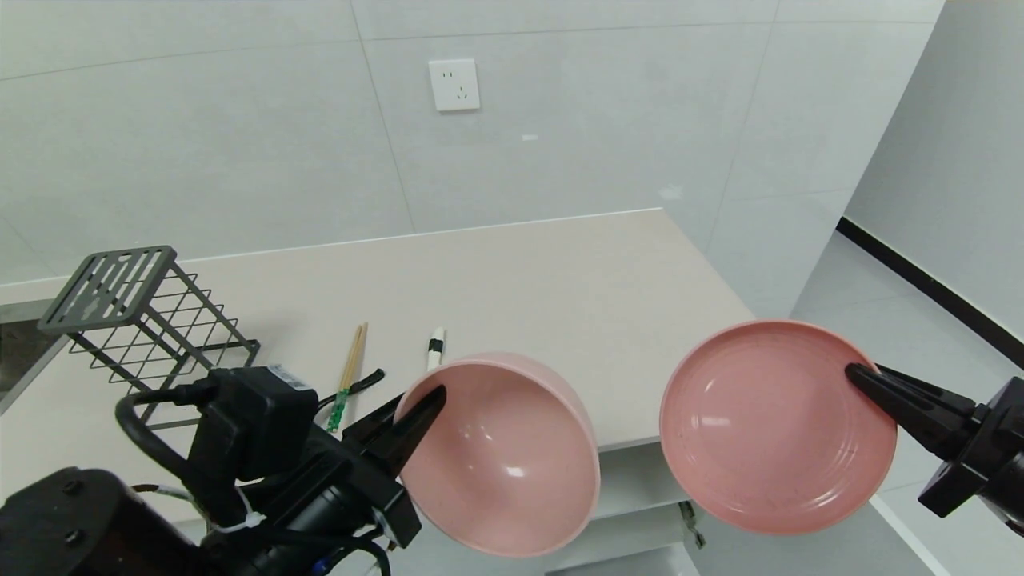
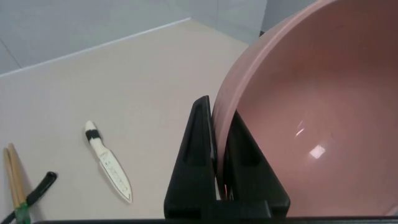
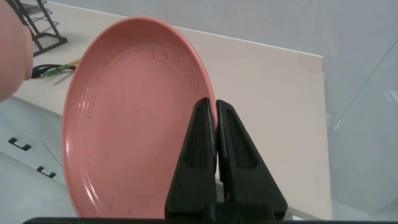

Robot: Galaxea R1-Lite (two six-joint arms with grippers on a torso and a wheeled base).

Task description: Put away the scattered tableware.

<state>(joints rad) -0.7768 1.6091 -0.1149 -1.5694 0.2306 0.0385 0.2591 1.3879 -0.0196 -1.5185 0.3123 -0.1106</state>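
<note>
Two rim grips, seemingly for carrying: left claw (image 1: 432, 400) is pinching the deep pink plastic bowl (image 1: 512, 464); right claw (image 1: 860, 376), the shallow pink plastic plate (image 1: 760, 424).

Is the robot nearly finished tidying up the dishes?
Not nearly. Nothing looks put away yet. In hand: the left gripper pinches the pink bowl by its rim, and the right gripper pinches the pink plate by its rim. Left: the chopsticks and the white utensil lie on the counter near the wire rack.
</note>
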